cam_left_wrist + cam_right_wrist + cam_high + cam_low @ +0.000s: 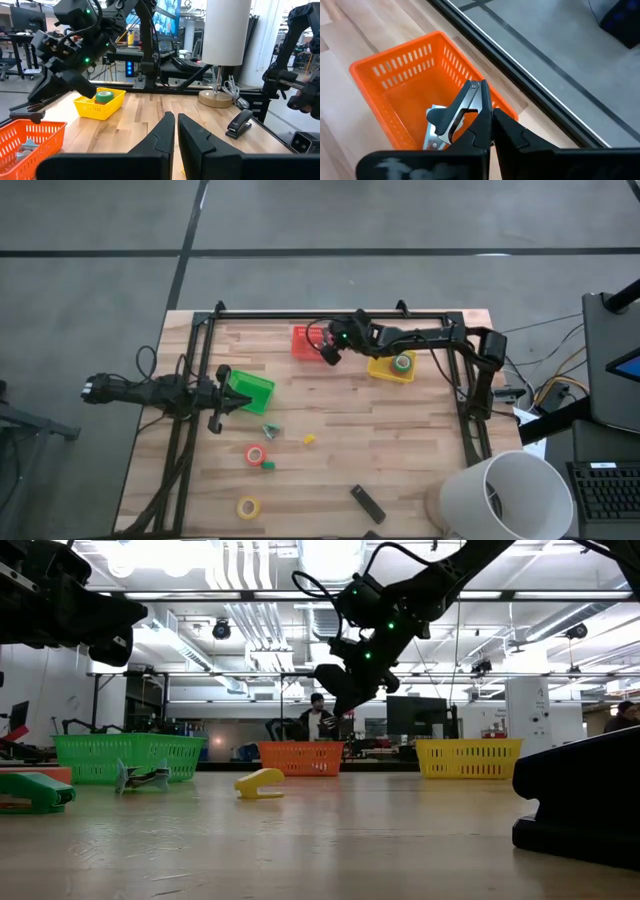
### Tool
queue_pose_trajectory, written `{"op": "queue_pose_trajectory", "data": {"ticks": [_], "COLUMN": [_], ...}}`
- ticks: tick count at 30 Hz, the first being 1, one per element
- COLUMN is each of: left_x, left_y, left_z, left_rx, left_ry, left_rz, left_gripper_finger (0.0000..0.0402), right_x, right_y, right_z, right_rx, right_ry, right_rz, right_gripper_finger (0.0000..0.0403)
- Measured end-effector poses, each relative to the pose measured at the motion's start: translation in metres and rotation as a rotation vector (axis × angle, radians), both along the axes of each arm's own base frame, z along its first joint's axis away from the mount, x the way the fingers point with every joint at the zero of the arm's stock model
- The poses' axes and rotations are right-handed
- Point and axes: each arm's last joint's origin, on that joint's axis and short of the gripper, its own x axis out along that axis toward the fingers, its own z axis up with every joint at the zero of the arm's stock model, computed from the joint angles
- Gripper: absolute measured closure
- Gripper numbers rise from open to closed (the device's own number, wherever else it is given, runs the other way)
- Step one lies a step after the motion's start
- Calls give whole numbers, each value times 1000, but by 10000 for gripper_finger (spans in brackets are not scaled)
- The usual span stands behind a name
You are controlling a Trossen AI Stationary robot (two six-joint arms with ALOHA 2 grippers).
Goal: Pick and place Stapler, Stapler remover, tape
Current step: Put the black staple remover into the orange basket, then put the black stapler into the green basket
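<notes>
My right gripper (328, 358) hangs shut and slanting down over the orange basket (395, 75) at the table's far side, holding a silver-and-black stapler remover. Another, pale stapler remover lies inside that basket, below the fingertips. The black stapler (367, 502) lies flat near the table's near edge. A green tape roll (104, 96) sits in the yellow basket (380, 372). A red roll (256, 453) and a yellow roll (248, 507) lie flat on the wood. My left gripper (176, 131) waits shut and level at the table's left, beside the green basket (255, 388).
A third small remover (270, 430), a yellow piece (309, 439) and a green piece (268, 465) lie mid-table. A black frame (340, 314) runs along the far and side edges. A white lamp shade (505, 495) stands at the near right corner. Bare wood lies between baskets and stapler.
</notes>
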Motion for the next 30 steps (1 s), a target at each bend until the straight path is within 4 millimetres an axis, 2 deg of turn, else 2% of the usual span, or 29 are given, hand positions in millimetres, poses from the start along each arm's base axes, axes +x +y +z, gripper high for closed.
{"op": "queue_pose_trajectory", "data": {"ticks": [13,23,26,30], "left_x": [0,0,0,0], "left_y": [0,0,0,0], "left_z": [0,0,0,0], "left_rx": [0,0,0,0], "left_ry": [0,0,0,0], "left_rz": [0,0,0,0], "left_gripper_finger": [376,377,378,376], "right_x": [3,4,7,8], "right_y": [3,6,15,37], "right_z": [-1,-1,1,10], "right_rx": [87,89,140,253], "right_ry": [-37,-46,-64,-92], "right_rz": [112,133,222,377], "right_gripper_finger": [390,309,288,272]}}
